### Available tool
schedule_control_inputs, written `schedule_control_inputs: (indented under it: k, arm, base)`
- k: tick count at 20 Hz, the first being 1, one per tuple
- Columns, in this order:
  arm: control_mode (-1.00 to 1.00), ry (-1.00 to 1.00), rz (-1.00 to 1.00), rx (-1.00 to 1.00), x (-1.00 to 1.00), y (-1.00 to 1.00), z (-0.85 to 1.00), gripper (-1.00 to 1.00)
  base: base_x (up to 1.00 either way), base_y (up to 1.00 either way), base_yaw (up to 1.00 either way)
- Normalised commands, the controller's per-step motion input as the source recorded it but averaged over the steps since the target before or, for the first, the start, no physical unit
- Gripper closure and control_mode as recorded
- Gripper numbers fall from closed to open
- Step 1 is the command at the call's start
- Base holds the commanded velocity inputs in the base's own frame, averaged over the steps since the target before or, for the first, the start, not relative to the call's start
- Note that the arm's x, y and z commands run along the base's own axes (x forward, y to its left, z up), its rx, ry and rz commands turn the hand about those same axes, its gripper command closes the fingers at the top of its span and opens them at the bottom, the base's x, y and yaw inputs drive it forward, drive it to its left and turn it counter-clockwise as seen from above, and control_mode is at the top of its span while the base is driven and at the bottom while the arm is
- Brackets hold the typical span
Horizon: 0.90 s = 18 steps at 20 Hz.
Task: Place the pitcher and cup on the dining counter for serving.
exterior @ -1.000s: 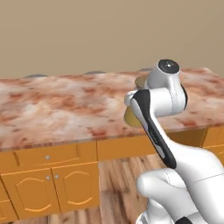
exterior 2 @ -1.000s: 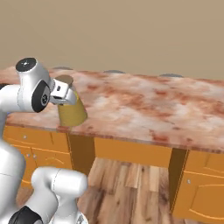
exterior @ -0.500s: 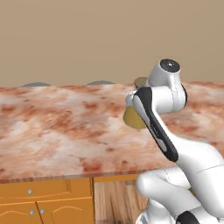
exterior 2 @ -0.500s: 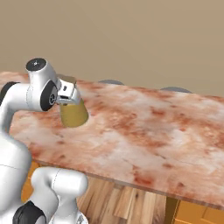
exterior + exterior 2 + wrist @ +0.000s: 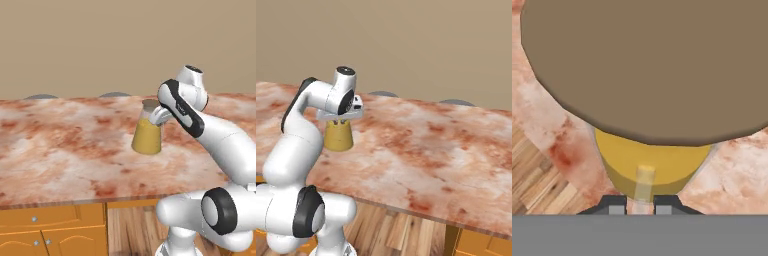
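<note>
The gripper, clamped on the neck of the pitcher, now holds it over the table, well in from the front edge, after the base drove closer earlier. Delivery looks nearly done; release remains. Two grey stool tops sit beyond the far edge, nothing obstructing.

No text, label, brand or number can be read anywhere: the pitcher is plain glass, and the counter around it seems unmarked, though its far end is coarse.
</note>
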Motion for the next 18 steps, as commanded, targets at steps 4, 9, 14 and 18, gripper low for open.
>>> schedule_control_inputs:
  k: [4, 9, 14, 18]
  arm:
    - [-1.0, 0.11, 0.21, -0.01, 0.57, 0.23, -0.08, 1.0]
    - [-1.0, -0.01, 0.07, -0.01, 0.35, 0.28, -0.32, 1.0]
    - [-1.0, -0.01, 0.05, -0.01, 0.84, 0.22, -0.46, 1.0]
    - [-1.0, -0.03, 0.06, 0.0, 0.62, 0.06, -0.39, 1.0]
  base:
    - [0.0, 0.0, 0.0]
    - [0.0, 0.0, 0.0]
    - [0.0, 0.0, 0.0]
    - [0.0, 0.0, 0.0]
